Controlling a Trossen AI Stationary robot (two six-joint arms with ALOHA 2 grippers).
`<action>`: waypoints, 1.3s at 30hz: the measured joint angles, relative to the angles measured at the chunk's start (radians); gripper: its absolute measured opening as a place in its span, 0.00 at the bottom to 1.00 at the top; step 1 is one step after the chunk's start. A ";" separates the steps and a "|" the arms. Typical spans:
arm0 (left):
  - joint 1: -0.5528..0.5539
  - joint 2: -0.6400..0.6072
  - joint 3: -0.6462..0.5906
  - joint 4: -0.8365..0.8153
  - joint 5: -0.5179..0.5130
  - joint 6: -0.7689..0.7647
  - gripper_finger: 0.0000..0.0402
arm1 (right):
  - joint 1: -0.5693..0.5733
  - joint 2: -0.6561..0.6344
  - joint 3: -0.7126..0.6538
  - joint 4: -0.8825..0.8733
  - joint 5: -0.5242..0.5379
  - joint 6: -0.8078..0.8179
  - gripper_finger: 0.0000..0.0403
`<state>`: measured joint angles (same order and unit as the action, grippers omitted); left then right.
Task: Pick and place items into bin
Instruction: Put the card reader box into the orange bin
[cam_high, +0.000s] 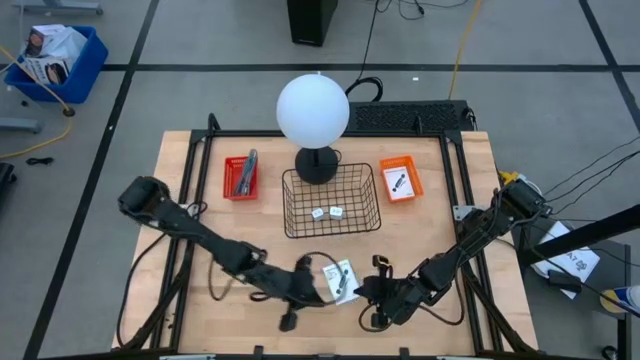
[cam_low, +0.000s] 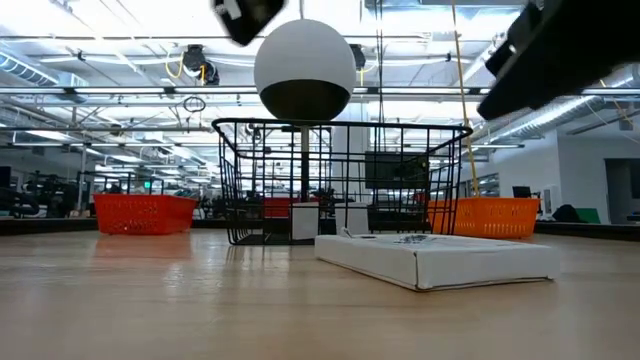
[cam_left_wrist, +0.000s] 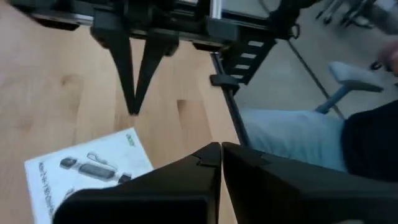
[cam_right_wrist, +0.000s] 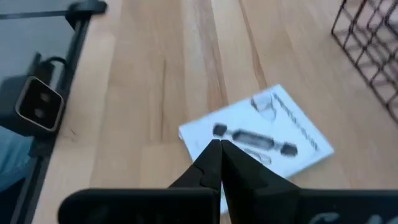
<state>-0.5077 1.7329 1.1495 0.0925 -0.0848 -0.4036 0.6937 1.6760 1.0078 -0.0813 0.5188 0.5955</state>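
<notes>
Flat white box (cam_high: 343, 279) near the table's (cam_high: 190, 215) front edge, between both grippers.

Left gripper (cam_high: 322, 283) well above the box's left side, fingers pressed together with nothing between them; right gripper (cam_high: 368, 290) well above its right side, likewise closed and empty (box printed with a dark stick-shaped device). Behind it, mid-table, black wire basket (cam_high: 331, 201) holding two small white cubes (cam_high: 327, 213). Red tray (cam_high: 240, 177) with grey tool (cam_high: 247, 172) towards the rear left, orange tray (cam_high: 400, 179) with white card (cam_high: 398, 183) towards the rear right.
</notes>
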 joint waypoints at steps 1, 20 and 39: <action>-0.007 -0.030 -0.052 0.044 -0.002 0.007 0.05 | 0.000 0.000 -0.010 0.000 -0.001 0.015 0.00; -0.017 -0.494 -0.758 0.649 0.081 0.243 0.07 | -0.273 0.009 0.112 0.002 -0.366 0.011 0.30; -0.016 -0.934 -1.070 0.705 -0.029 0.343 0.12 | -0.344 0.237 0.363 -0.137 -0.526 0.102 0.42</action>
<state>-0.5240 0.7990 0.0790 0.7977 -0.1139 -0.0606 0.3498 1.9127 1.3707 -0.2184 -0.0075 0.6972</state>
